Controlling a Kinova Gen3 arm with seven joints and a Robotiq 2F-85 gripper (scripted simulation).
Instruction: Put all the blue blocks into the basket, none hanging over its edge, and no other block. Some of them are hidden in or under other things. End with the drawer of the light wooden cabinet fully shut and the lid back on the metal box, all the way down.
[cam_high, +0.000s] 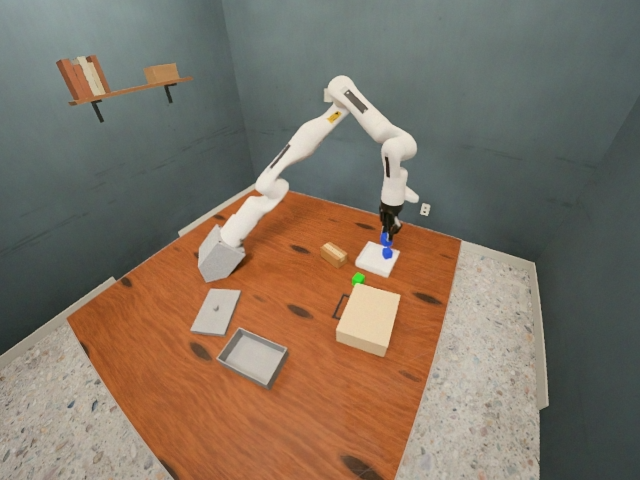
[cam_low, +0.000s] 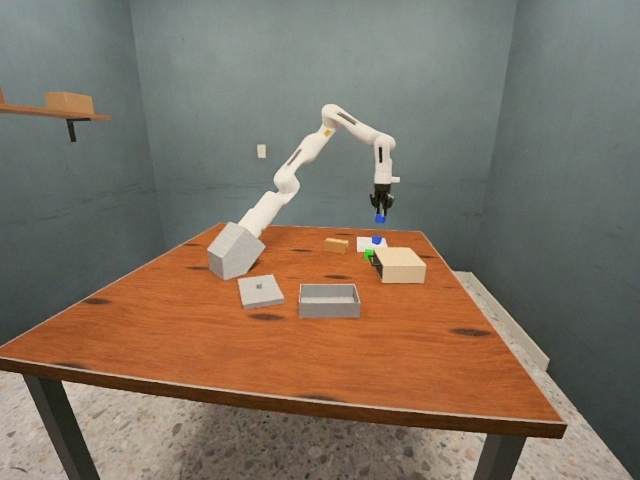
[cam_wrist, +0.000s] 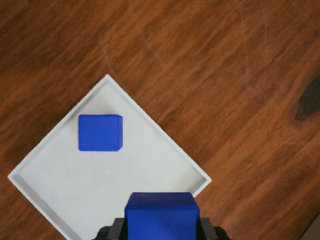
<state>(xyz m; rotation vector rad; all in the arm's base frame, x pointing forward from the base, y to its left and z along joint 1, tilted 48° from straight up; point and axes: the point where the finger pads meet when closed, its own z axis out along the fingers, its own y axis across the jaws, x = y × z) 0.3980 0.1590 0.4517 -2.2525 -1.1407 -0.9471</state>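
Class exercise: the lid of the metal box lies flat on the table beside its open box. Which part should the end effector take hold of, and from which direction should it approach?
Grip the small knob at the centre of the lid, coming straight down from above. The lid lies flat on the table, so its thin edges offer little purchase, while the knob stands up. First the end effector must release the blue block it holds.
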